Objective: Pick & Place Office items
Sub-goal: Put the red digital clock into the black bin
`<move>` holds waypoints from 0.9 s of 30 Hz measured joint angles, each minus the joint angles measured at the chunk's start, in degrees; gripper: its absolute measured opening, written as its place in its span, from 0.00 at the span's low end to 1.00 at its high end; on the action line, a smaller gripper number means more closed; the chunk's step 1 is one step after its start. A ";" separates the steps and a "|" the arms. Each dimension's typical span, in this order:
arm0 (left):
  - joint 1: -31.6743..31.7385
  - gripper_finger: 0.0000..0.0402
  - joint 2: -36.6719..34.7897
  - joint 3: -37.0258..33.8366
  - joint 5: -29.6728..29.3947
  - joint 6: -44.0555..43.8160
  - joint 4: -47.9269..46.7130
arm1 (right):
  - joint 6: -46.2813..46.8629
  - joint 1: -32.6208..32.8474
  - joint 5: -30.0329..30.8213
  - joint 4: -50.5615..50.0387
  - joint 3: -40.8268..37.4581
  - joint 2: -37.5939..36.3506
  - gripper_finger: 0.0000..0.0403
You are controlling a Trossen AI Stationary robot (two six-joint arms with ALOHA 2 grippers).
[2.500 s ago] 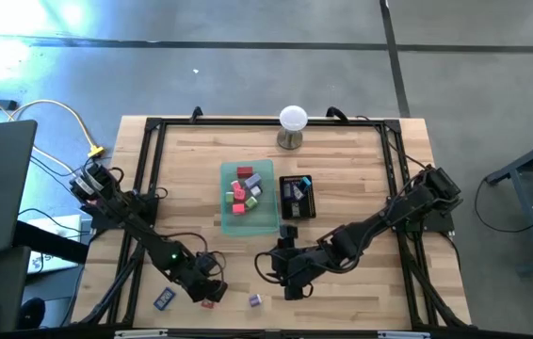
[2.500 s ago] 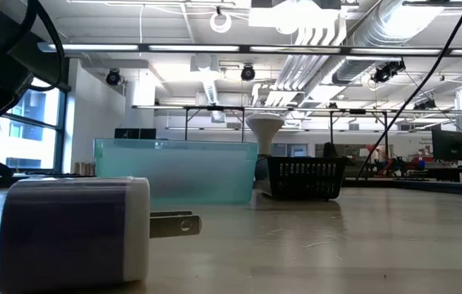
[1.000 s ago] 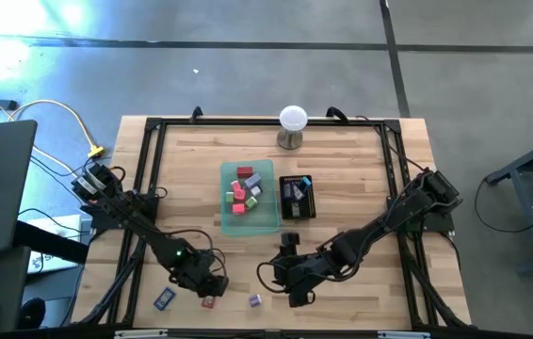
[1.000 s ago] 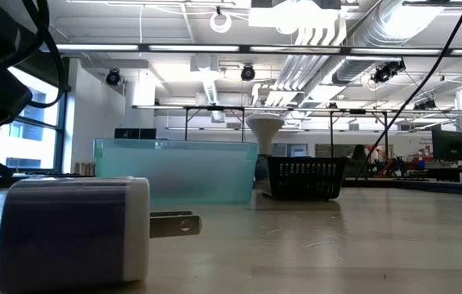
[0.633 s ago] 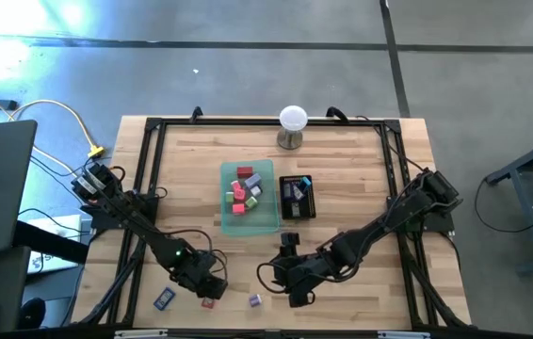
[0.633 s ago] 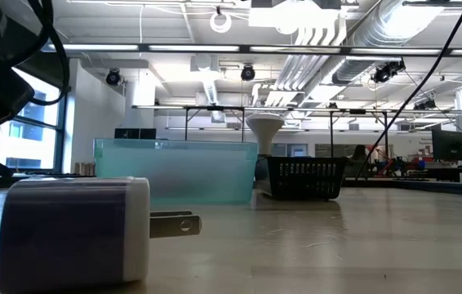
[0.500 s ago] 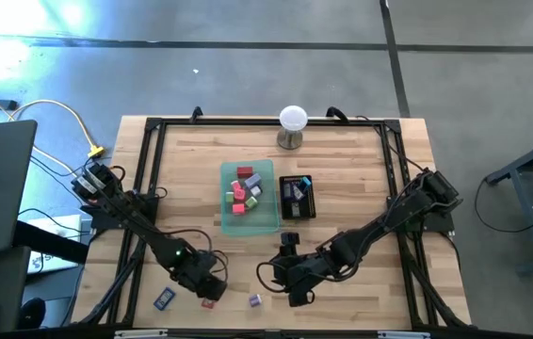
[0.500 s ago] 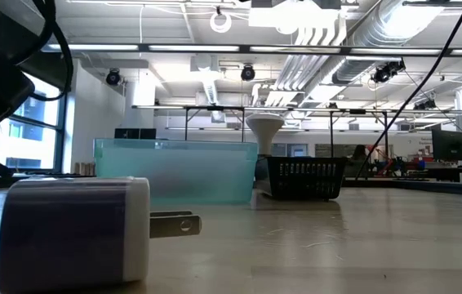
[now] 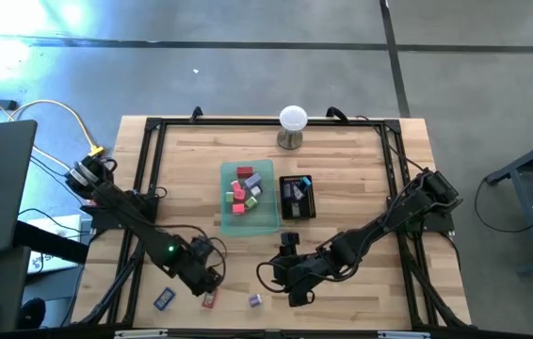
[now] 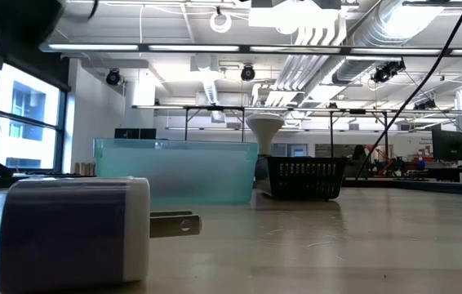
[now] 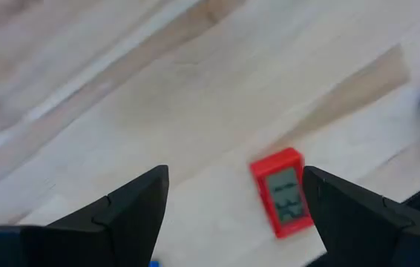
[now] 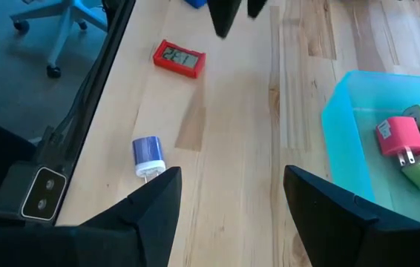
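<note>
High view: my left pincer [image 9: 212, 280] hangs lower left, red timer [image 9: 208, 300] just below it on the surface. Left wrist view: fingers apart, empty, timer [image 11: 283, 190] lower right. I'd centre first, then descend. Right pincer [image 12: 228, 185] open, empty, waiting.

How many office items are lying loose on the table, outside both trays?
3, all along the near edge: a blue item on the left, a red clock beside the left claw, and a purple plug right of it. The arms may hide others.
</note>
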 joint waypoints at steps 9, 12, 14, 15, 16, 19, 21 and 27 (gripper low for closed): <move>0.04 0.75 10.26 18.39 1.31 -0.54 -17.24 | 0.00 0.00 -0.03 -0.02 0.00 0.00 0.56; -0.45 0.75 14.38 19.94 2.18 -2.82 -19.19 | 0.01 0.00 -0.82 -0.12 0.00 0.00 0.56; -0.99 0.75 16.44 19.94 2.29 -7.30 -17.90 | 0.33 0.02 -1.66 -0.14 0.00 0.00 0.56; -1.41 0.75 17.19 20.01 2.42 -9.65 -17.32 | 0.73 0.09 -2.01 -0.29 0.00 0.00 0.56; -1.76 0.75 17.84 20.07 2.55 -10.64 -16.66 | 1.05 0.17 -2.37 -0.41 0.00 0.00 0.56; -2.59 0.75 19.51 20.07 2.63 -12.29 -13.96 | 1.05 0.43 -2.72 -0.43 0.00 0.00 0.56; -2.85 0.75 19.89 20.09 2.71 -12.32 -11.27 | 1.05 0.50 -2.73 -0.44 0.00 0.00 0.56; -2.90 0.75 19.98 20.11 2.53 -13.69 -7.89 | 1.35 0.50 -2.72 -0.11 0.00 0.00 0.56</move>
